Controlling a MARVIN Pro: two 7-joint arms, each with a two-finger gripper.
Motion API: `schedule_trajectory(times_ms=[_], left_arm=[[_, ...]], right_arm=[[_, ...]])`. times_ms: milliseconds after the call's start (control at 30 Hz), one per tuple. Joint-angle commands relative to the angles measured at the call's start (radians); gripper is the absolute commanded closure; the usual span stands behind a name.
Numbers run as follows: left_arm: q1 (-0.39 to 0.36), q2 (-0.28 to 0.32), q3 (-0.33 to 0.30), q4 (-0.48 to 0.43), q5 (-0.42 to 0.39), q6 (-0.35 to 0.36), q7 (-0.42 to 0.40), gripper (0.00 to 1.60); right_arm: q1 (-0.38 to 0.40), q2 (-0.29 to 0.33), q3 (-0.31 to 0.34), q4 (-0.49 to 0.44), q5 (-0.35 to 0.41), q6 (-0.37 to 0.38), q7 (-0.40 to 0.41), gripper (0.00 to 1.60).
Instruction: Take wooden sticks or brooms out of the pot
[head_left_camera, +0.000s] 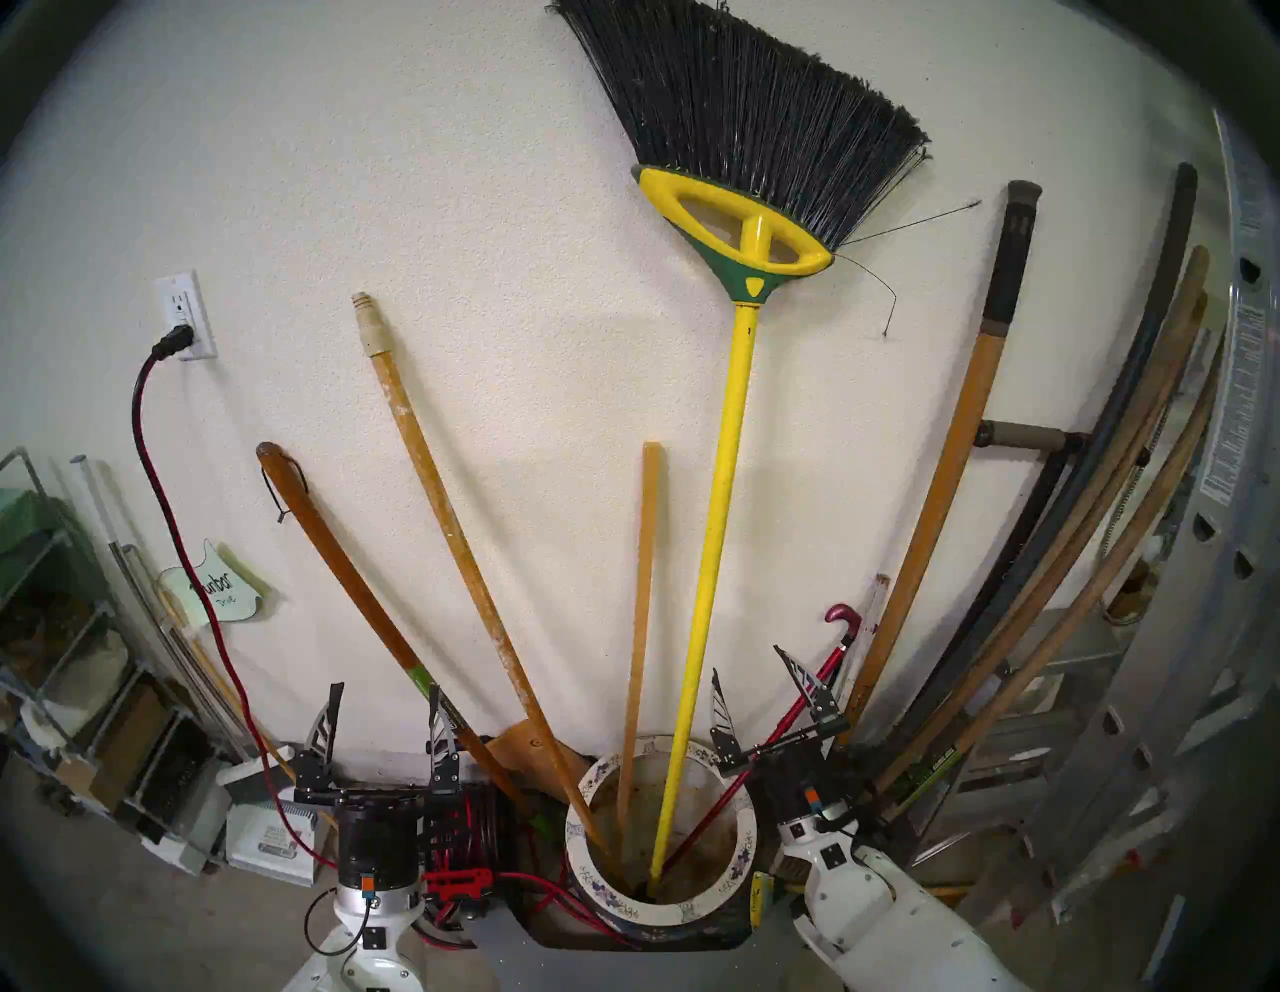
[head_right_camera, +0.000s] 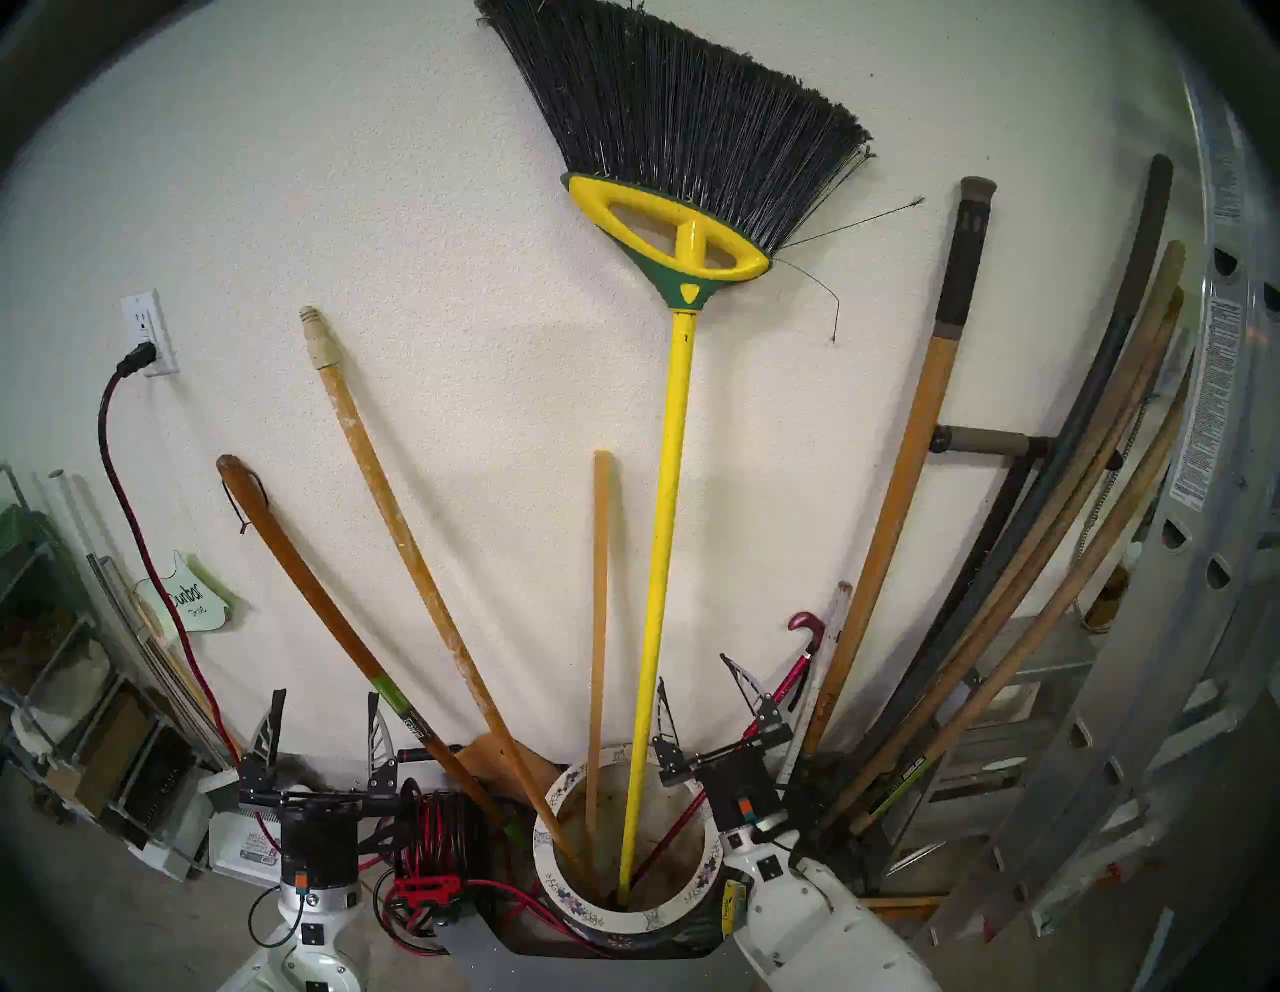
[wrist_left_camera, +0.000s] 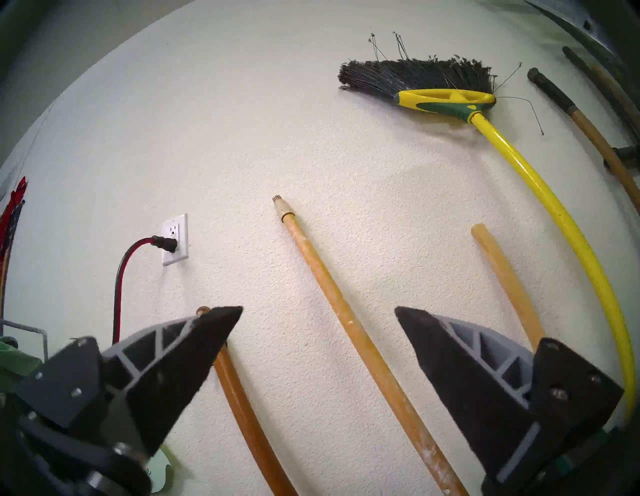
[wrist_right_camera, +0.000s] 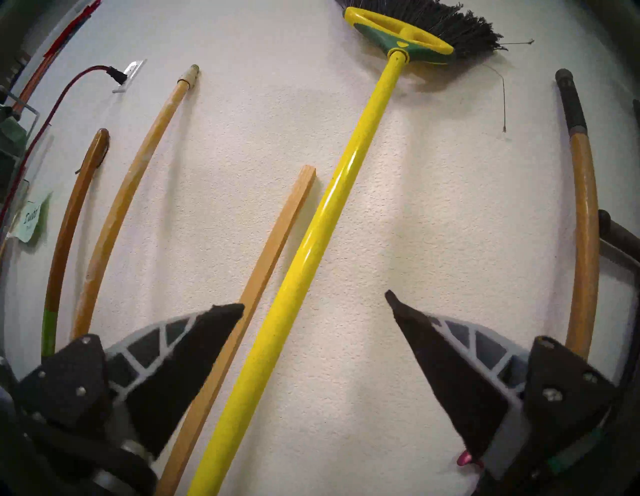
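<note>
The pot (head_left_camera: 658, 918), with its flowered white rim, stood on the floor against the white wall (head_left_camera: 485, 208), between the two arms. In it stood the broom (head_left_camera: 713, 526), yellow handle down and black bristles up against the wall, the thin square slat (head_left_camera: 641, 603) just left of that handle, and the long round pole (head_left_camera: 457, 547) leaning out to the left with its cream tip on the wall. A thin red cane (head_left_camera: 796, 720) also rose from the pot, slanting right. The right tool (head_left_camera: 755, 665) hung just right of the pot, jaws wide and holding nothing; in its wrist view the yellow handle ran up between the two fingers, touching neither. The left tool (head_left_camera: 384, 700) stood left of the pot, equally wide and empty, beside a dark brown handle (head_left_camera: 346, 561) that leaned on the wall outside the pot
</note>
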Motion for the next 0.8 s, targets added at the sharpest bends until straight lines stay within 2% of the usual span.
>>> schedule_trajectory(times_ms=[0, 233, 467, 667, 767], left_arm=[[0.038, -0.018, -0.002, -0.028, 0.021, 0.007, 0.013, 0.00], [0.065, -0.033, -0.014, -0.041, 0.046, 0.009, 0.018, 0.00], [0.073, -0.049, -0.022, -0.045, 0.064, 0.008, 0.025, 0.00], [0.070, -0.062, -0.026, -0.037, 0.080, 0.008, 0.028, 0.00], [0.066, -0.067, -0.027, -0.029, 0.083, 0.005, 0.027, 0.00]], right_arm=[[0.107, -0.095, -0.024, 0.070, 0.019, 0.005, 0.026, 0.00], [0.152, -0.159, -0.035, 0.123, 0.010, 0.032, -0.003, 0.00], [0.167, -0.218, -0.027, 0.163, -0.053, 0.083, -0.089, 0.00], [0.170, -0.242, -0.018, 0.193, -0.090, 0.135, -0.152, 0.00], [0.185, -0.255, -0.015, 0.235, -0.101, 0.137, -0.180, 0.00]])
